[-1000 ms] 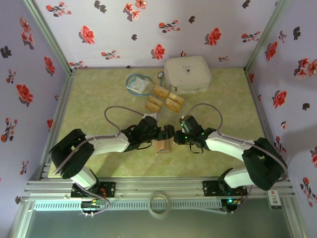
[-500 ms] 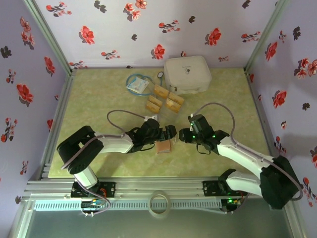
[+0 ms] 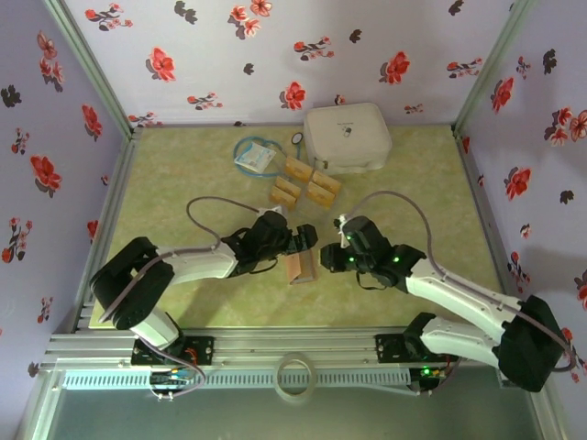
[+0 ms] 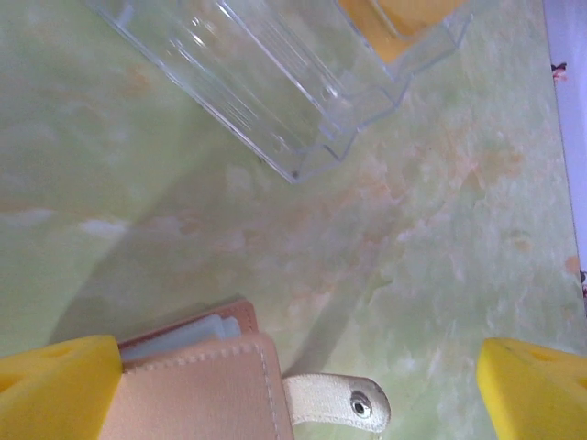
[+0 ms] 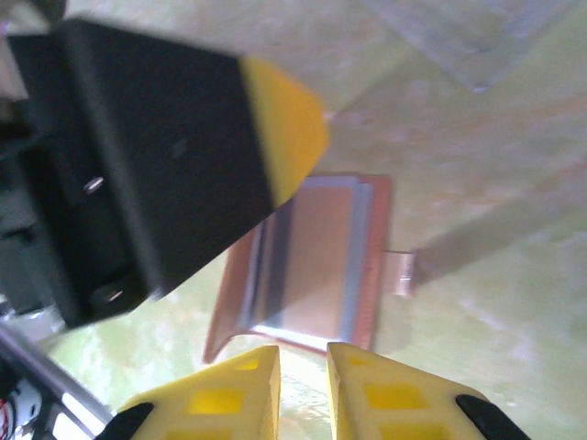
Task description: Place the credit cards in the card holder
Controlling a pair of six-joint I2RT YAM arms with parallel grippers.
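Reddish-brown folding card holder [image 3: 300, 267] lies half-open on the green counter [image 3: 165, 174] between tools; likely light, floppy and slippery, so pinch the cover edge; left tool [image 4: 298, 390] spread wide, right tool [image 5: 303, 362] nearly pressed together well above that edge, grip unclear.

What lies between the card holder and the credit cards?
A clear plastic box, seen in the left wrist view between the card holder and a credit card.

1. A large white rounded case [image 3: 347, 137] sits at the table's [image 3: 431, 211] far edge
2. A blue-white packet [image 3: 256, 157] lies to its left
3. A clear plastic box [image 4: 275, 73] rests on the green tabletop
4. A tape roll [image 3: 296, 379] lies on the front rail
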